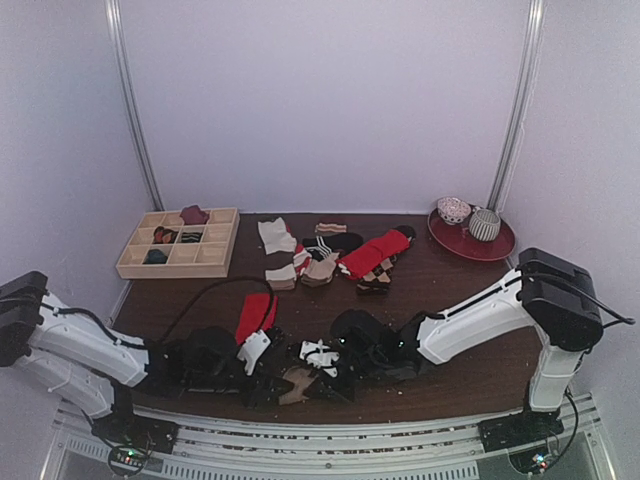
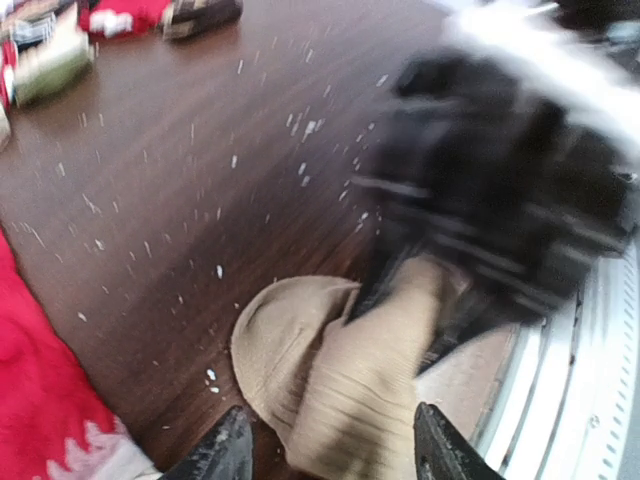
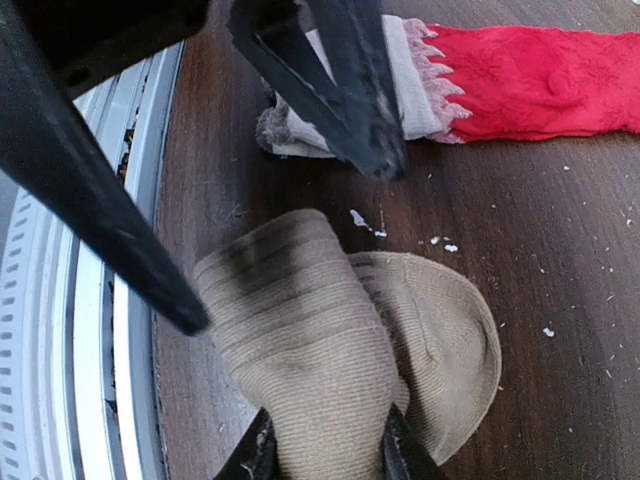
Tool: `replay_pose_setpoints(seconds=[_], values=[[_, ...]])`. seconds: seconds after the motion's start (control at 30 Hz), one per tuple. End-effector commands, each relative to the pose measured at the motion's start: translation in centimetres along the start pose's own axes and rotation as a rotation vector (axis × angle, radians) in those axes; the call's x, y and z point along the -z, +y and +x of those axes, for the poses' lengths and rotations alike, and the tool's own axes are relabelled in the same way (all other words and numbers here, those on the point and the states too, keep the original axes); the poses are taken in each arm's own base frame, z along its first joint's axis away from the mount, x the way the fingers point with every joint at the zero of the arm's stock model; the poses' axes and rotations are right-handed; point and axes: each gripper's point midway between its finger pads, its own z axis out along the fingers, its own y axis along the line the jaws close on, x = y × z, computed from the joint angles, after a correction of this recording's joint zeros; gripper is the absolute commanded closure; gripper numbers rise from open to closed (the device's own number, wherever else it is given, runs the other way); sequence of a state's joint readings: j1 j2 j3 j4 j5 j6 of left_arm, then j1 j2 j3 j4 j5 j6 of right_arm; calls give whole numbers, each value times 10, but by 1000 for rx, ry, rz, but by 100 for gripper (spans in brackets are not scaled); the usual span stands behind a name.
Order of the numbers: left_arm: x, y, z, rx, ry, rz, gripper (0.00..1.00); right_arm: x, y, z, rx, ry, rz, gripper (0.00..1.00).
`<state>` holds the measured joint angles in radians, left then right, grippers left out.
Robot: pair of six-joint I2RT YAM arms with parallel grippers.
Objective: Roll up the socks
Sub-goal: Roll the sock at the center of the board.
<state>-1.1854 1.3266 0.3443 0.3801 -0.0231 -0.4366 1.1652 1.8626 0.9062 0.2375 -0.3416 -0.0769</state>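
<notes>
Tan sock [image 3: 330, 370] lies folded at the near edge of the dark wooden counter [image 3: 560, 260], red sock [image 3: 540, 80] just beside it. Only the wrist views show the right claw [image 3: 325, 455] pinching its ribbed end, the left claw [image 2: 330, 455] spread either side, and white lint flecks [image 3: 365, 218]. From above, pale walls [image 1: 330, 100] surround.

Top external view: fixed high behind both arm bases, facing forward and down across the whole dark brown wooden counter [image 1: 450, 290]. Left and right wrist views: very close, angled down over their own jaws from opposite sides. Shared: the ribbed light tan fabric sock [image 3: 330, 350] between both pairs of jaws.
</notes>
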Motion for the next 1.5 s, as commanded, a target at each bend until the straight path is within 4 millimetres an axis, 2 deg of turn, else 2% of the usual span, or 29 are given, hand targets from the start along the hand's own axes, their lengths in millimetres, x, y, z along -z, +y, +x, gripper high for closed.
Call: replay_pose_setpoints(seconds=[0.0, 0.07, 0.1, 0.17, 0.3, 0.37, 0.47, 0.7, 1.0, 1.23, 1.33, 1.47], values=[[23, -8, -11, -104, -132, 56, 44, -2, 10, 150, -298, 487, -41, 78], [33, -15, -25, -141, -219, 90, 42, -3, 10, 157, -335, 515, -56, 78], [36, -14, -20, -159, -230, 93, 40, -3, 11, 160, -352, 527, -70, 78], [38, -16, -23, -198, -262, 101, 37, -2, 11, 162, -382, 542, -92, 78], [26, -23, -23, -242, -253, 129, 37, 0, 8, 162, -414, 566, -111, 78], [16, -25, -15, -254, -225, 146, 37, 1, 6, 161, -425, 571, -113, 78], [4, -32, -21, -272, -221, 171, 37, 0, 3, 162, -430, 574, -108, 78], [-6, -31, -11, -274, -176, 175, 39, -2, 2, 166, -438, 579, -107, 78], [-16, -23, 19, -209, -71, 165, 63, -4, 2, 161, -434, 574, -116, 78], [-27, -19, 22, -183, -22, 138, 93, -4, 1, 160, -438, 562, -111, 77], [-33, -15, 30, -140, 33, 115, 96, -4, -3, 146, -417, 500, -96, 73], [-35, -6, 55, -52, 117, 85, 97, -2, -20, 106, -334, 332, -26, 62]])
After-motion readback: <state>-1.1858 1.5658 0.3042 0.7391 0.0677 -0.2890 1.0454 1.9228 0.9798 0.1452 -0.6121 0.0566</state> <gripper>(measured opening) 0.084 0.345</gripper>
